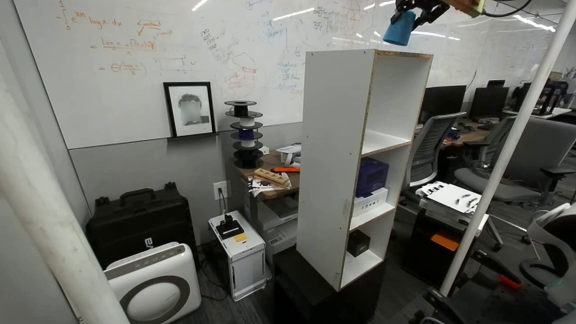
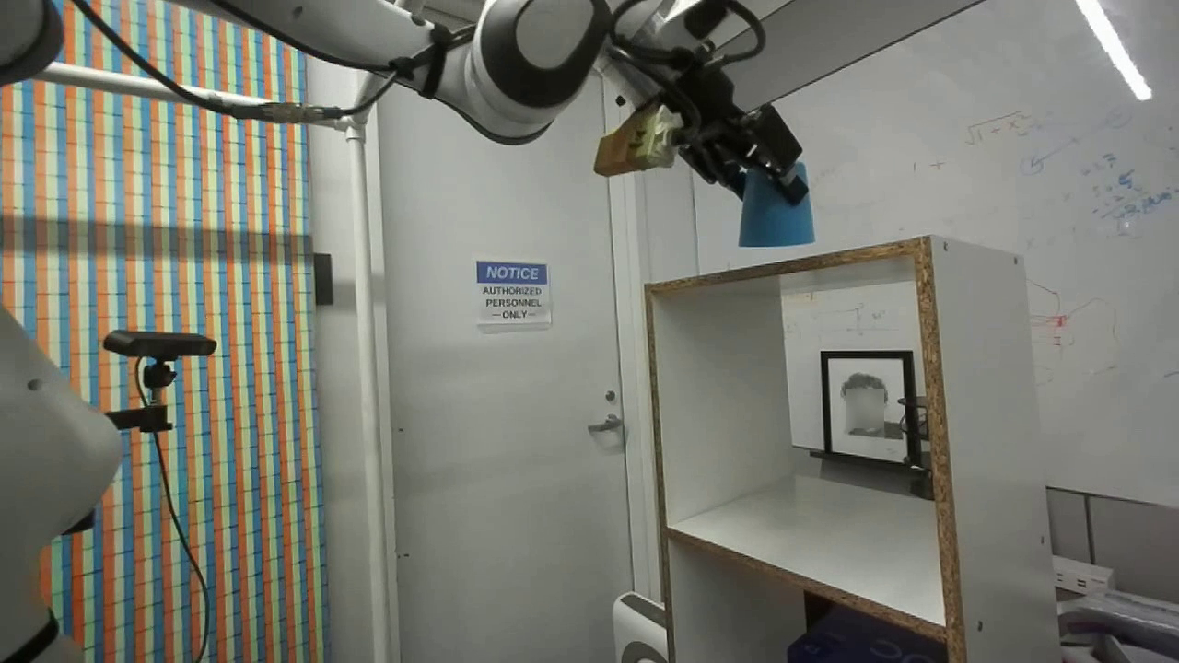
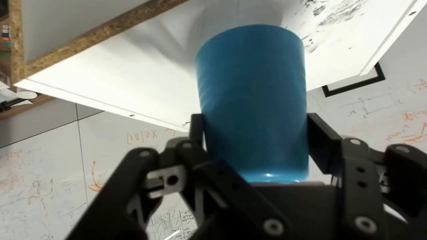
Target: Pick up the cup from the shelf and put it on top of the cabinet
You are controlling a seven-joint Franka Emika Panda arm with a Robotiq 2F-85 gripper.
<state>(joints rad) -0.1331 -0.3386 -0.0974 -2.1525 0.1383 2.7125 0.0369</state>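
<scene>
Within the grasp of the gripper, clamped from both sides, hangs the light-blue cup, its long axis running down and away from the gripper with the wide end foremost, leaning a little in an exterior view. Below the gripper, just past that wide end, lies the white top of the cabinet, with a narrow gap showing between. Lowering likely turns on closing that gap with the wide end level before the hold is loosened.
</scene>
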